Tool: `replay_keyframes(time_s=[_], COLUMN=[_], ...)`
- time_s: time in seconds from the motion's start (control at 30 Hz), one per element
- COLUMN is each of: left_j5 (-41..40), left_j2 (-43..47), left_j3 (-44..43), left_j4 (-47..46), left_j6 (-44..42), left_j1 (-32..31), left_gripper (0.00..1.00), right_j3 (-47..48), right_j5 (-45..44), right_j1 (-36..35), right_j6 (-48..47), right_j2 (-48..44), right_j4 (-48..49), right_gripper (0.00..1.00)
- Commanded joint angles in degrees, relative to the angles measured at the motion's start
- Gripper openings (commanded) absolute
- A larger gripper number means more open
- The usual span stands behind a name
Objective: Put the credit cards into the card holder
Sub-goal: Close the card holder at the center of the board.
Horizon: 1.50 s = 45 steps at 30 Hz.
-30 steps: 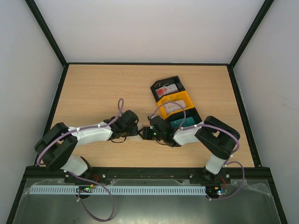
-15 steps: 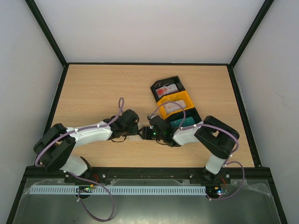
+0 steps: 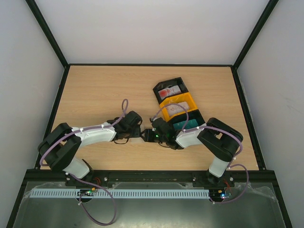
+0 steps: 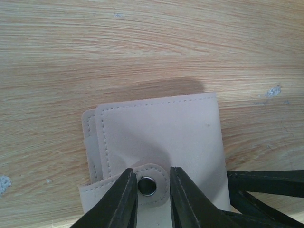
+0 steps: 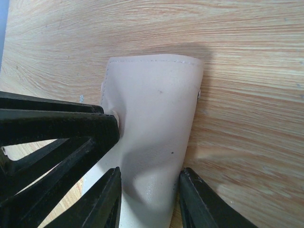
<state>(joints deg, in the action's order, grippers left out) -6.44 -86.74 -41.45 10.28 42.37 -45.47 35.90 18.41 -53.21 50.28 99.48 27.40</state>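
The card holder, a folded pale beige wallet, lies on the wooden table between both grippers. Its snap tab with a metal stud points toward my left gripper. Those jaws stand slightly apart on either side of the tab and are open. My right gripper is part open around the card holder from the opposite side, and the leather buckles between its fingers. The credit cards sit in the bins: a white and red one, a pale one and a teal one. In the top view the two grippers meet nose to nose.
A row of three open bins, black, orange and black, runs diagonally just behind the right arm. Bare wooden table spreads to the left and back. Black frame rails border the table.
The left jaws have parted a little around the snap tab. The left arm has shifted slightly toward the back. The right gripper keeps its grip on the card holder.
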Motion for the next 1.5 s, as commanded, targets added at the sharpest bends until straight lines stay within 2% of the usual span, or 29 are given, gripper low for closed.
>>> replay_keyframes(time_s=[0.0,0.17,0.4,0.57,0.93,1.1,1.23,1.47], left_j5=[1.7,1.9,1.9,3.2,4.0,4.2,4.7,3.9], left_j2=[-0.4,-0.7,0.1,1.9,0.7,0.8,1.6,3.4], left_j3=[-0.7,-0.8,-0.8,-0.9,-0.7,-0.7,-0.7,-0.6], left_j4=[2.1,4.2,5.3,5.3,5.2,5.6,5.5,5.4], left_j6=[-0.9,-1.8,-2.7,-3.2,-3.8,-4.1,-4.0,-3.6], left_j1=[0.2,0.2,0.2,0.2,0.1,0.1,0.0,0.0], left_gripper=[0.19,0.16,0.06,0.05,0.08,0.13,0.23,0.24], right_j3=[-1.6,-1.5,-1.4,-1.0,-0.7,-0.7,-0.8,-1.0], right_j5=[-0.5,-0.4,-0.4,-0.5,-0.4,-0.4,-0.4,-0.5], right_j1=[-0.2,-0.2,-0.2,-0.2,-0.2,-0.2,-0.2,-0.2], right_j6=[0.3,0.3,0.3,0.1,0.1,0.1,0.2,0.3], right_j2=[3.5,3.8,3.9,4.0,4.6,4.7,4.7,4.7], right_j4=[-9.2,-9.3,-9.4,-9.7,-9.6,-9.5,-9.4,-9.4], right_gripper=[0.35,0.35,0.35,0.35,0.35,0.35,0.35,0.34])
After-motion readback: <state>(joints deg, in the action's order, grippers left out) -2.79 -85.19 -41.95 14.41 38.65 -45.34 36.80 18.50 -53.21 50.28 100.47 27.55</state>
